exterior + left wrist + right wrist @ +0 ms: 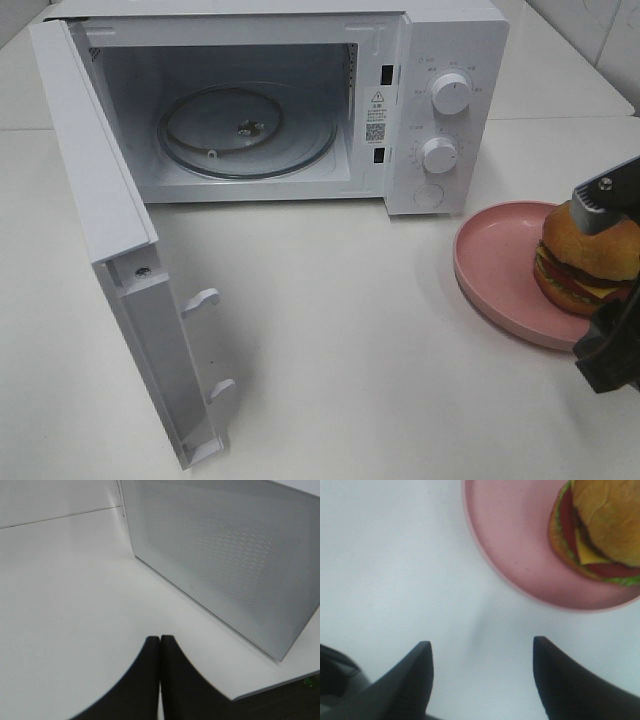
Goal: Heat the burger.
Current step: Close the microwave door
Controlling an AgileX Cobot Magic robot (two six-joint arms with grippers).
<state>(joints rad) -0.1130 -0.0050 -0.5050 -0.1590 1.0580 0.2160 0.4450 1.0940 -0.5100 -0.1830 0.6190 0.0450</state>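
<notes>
Burger (585,262): on the pink plate (495,262) at the right edge of the white table (330,330); its right side is cut off by the frame in the high view, and a dark arm part covers the top of the bun.
Burger layers: bun, yellow cheese, red tomato and green lettuce show in the right wrist view (600,527); the patty is hard to make out.
Plate: near rim mostly visible, only its right part hidden behind the arm in the high view.
Right gripper (482,652): fingers spread wide, nothing between them, over bare table just beside the plate (520,545).
Left gripper (160,647): fingers pressed together, empty, beside the mesh door panel (225,565).
Microwave (300,100): far left, door (130,270) swung fully open; glass turntable (245,130) inside; dial markings too small to read.
</notes>
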